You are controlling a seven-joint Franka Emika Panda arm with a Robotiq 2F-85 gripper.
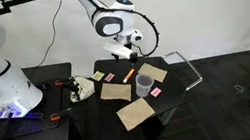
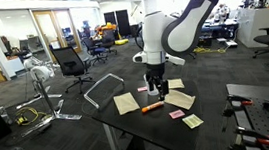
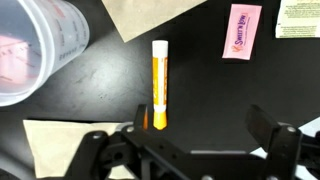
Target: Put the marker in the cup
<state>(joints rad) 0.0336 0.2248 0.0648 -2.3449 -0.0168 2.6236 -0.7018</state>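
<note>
The orange marker [image 3: 159,85] lies flat on the black table, its white-capped end pointing away from me. It also shows in both exterior views [image 1: 129,75] [image 2: 152,107]. The cup [image 3: 40,45] stands upright beside it at the upper left of the wrist view and shows in an exterior view [image 1: 144,84]. My gripper [image 3: 200,125] is open and empty and hovers above the table [image 1: 123,52] [image 2: 156,86]. The marker's near end sits just inside the left finger. In the exterior view with the office chairs, the gripper partly hides the cup.
Brown paper napkins [image 1: 116,91] [image 1: 136,113] lie on the table [image 1: 166,99]. A pink sweetener packet [image 3: 244,32] and a pale printed slip [image 3: 298,18] lie to the right of the marker. A bent metal frame [image 1: 191,70] stands at the table's far side.
</note>
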